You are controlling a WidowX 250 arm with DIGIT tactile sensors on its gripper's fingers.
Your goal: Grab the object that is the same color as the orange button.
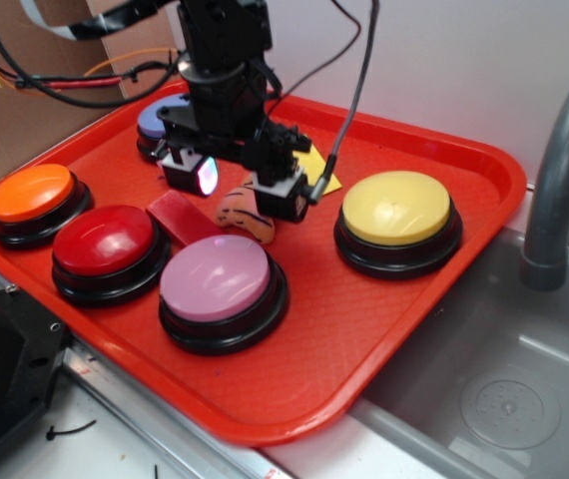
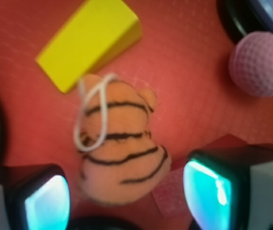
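The small orange plush toy with black tiger stripes (image 1: 245, 214) lies on the red tray (image 1: 364, 329), between the red block and the gripper's right finger. In the wrist view the plush toy (image 2: 119, 153) with its white string loop lies between and just beyond the two glowing pads (image 2: 208, 191). My gripper (image 1: 248, 185) hangs just above it, open, with a finger on either side, holding nothing. The gripper also shows in the wrist view (image 2: 127, 196). The orange button (image 1: 33, 200) stands at the tray's left edge, well away from the gripper.
A red button (image 1: 105, 244), a pink button (image 1: 220, 284), a yellow button (image 1: 396, 215) and a blue button (image 1: 157, 122) stand on the tray. A red block (image 1: 180, 218) lies left of the plush, a yellow wedge (image 2: 91, 40) behind it. A pink ball (image 2: 261, 64). A sink lies to the right.
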